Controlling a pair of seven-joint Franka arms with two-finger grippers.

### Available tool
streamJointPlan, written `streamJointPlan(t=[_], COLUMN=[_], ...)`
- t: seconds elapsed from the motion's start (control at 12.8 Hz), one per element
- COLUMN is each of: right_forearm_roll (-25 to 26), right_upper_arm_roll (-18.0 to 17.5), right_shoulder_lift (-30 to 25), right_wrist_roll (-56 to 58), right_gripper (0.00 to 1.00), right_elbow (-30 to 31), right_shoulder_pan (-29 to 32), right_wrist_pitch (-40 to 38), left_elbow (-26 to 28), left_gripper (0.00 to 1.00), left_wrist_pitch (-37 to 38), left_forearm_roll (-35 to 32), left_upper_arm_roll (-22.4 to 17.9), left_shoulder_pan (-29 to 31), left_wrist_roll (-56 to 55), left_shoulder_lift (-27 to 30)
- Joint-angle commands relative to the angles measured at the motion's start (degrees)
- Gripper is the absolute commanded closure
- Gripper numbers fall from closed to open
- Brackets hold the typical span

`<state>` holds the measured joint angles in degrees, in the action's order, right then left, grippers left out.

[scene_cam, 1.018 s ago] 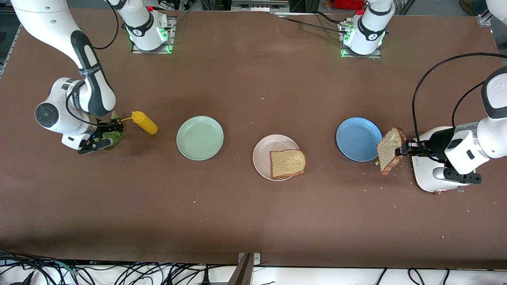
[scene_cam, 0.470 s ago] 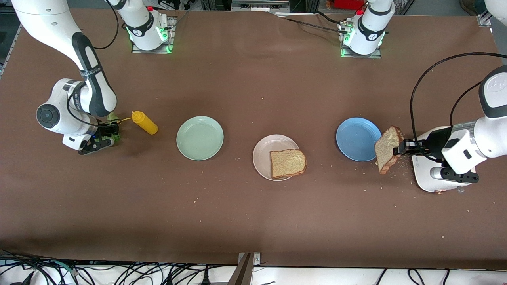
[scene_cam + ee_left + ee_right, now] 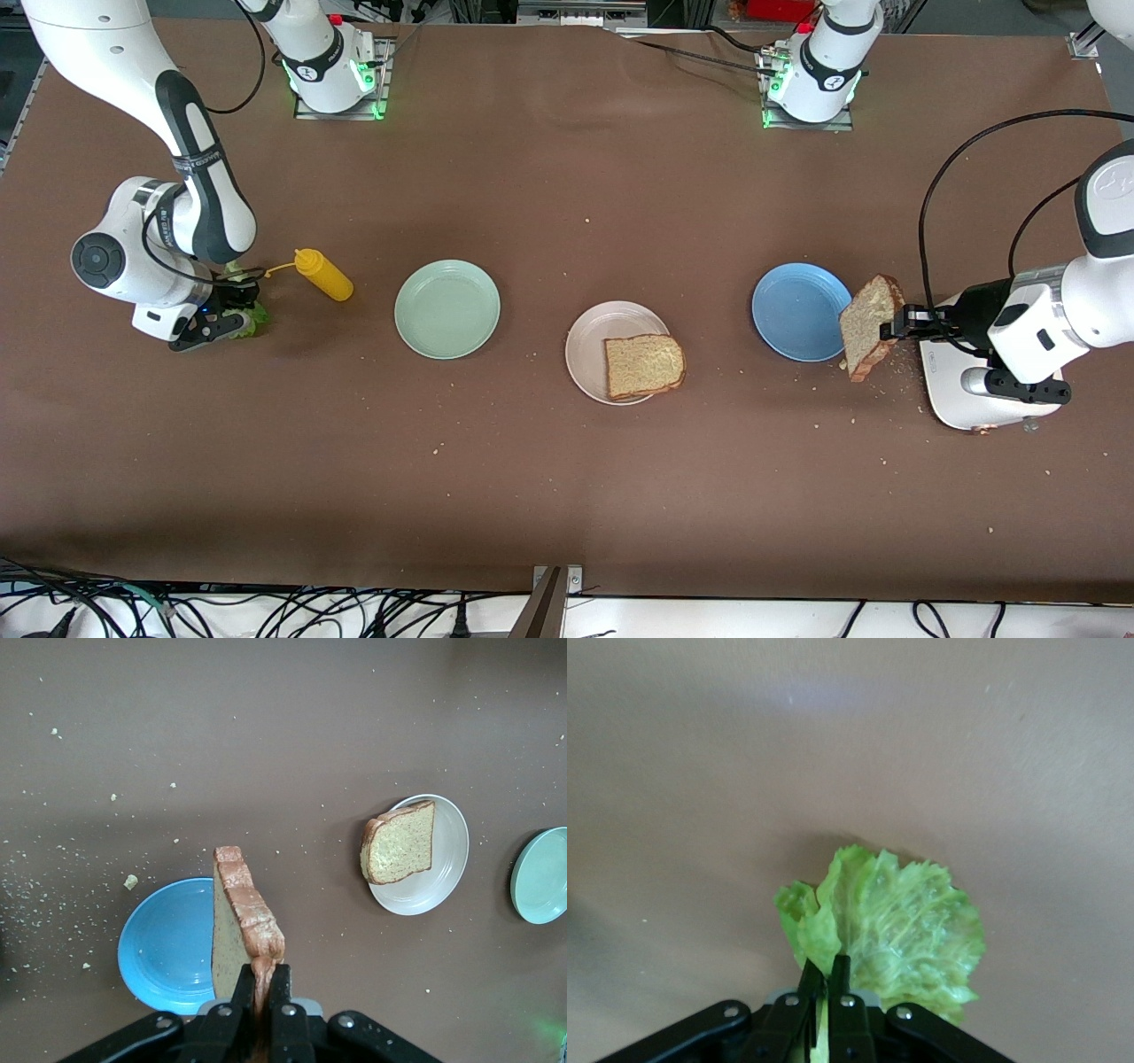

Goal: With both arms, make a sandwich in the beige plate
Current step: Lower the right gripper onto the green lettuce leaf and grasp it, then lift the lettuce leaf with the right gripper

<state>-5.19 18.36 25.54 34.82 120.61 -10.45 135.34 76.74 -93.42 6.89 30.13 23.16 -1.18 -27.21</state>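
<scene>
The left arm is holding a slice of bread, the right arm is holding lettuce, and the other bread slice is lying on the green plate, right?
Almost. The other bread slice lies on the beige plate, not the green plate, as the front view shows. The rest holds: the left gripper is shut on a bread slice, and the right gripper on the lettuce.

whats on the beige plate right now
One bread slice lies flat on the beige plate, overhanging its rim toward the left arm's end. No lettuce on top of it. The plate surface under the slice is hidden.
</scene>
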Motion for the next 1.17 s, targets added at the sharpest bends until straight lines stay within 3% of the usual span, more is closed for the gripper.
streamJointPlan(t=[0.0, 0.23, 0.55, 0.86, 1.1], right_forearm_roll=[-0.35, 0.27, 0.09, -1.84, -7.98], right_upper_arm_roll=[0.01, 0.1, -0.25, -0.43, -0.43], right_shoulder_lift=[-0.85, -0.85, -0.85, -0.85, -1.46], right_wrist_roll=[1.4, 1.4, 0.7, -3.85, -5.02], right_gripper=[1.0, 1.0, 1.0, 1.0, 1.0], right_elbow=[-9.12, -21.78, -36.56, -45.88, -47.31], right_shoulder_pan=[-0.01, -0.1, -1.32, -6.76, -14.04], right_wrist_pitch=[-13.29, -28.25, -41.01, -46.92, -46.93], left_elbow=[-0.19, -0.28, -0.28, -0.36, -0.36], left_gripper=[1.0, 1.0, 1.0, 1.0, 1.0], left_wrist_pitch=[1.05, 1.05, 1.57, 1.66, 1.58], left_forearm_roll=[-1.27, -1.27, -1.18, -1.18, -1.18], left_upper_arm_roll=[0.1, 0.19, 0.19, 0.45, 0.36], left_shoulder_pan=[-0.05, -0.05, 0.04, -0.13, -0.31], left_wrist_roll=[-0.93, -0.76, -0.75, -0.93, -0.93], left_shoulder_lift=[0.84, 0.93, 0.93, 1.02, 1.28])
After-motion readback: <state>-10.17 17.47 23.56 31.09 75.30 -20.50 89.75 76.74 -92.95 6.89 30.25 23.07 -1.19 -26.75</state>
